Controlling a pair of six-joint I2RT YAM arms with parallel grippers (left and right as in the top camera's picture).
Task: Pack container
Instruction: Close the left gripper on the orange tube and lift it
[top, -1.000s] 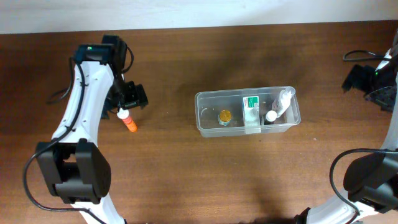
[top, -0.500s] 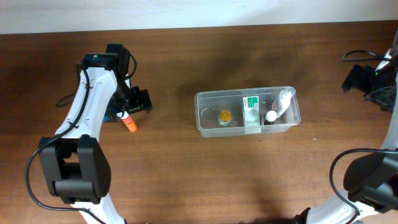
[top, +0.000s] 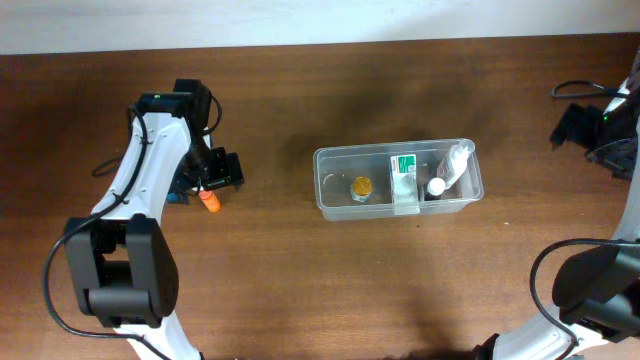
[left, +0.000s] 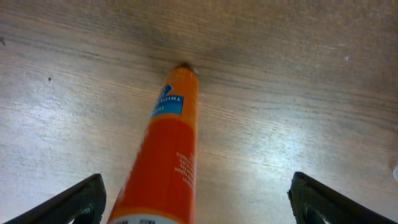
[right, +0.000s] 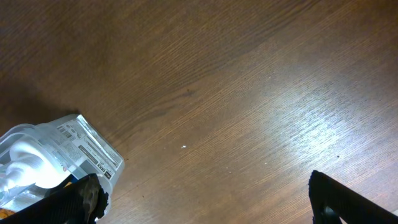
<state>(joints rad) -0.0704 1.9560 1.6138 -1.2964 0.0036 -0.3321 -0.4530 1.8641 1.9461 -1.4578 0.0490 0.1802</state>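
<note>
The container (top: 335, 190) holds a box (top: 404, 178), bottles (top: 450, 170) and a gold-capped item (top: 361, 186). Well left of it, the left gripper (left: 199, 202) is spread wide around an orange tube (left: 168, 155) standing upright. Far right of it, the right gripper (right: 208, 202) also gapes wide.

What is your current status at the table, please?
Left gripper open, straddling orange tube on table. Right gripper open, far from container. Container partly packed, tube not yet in. Nothing between them.
</note>
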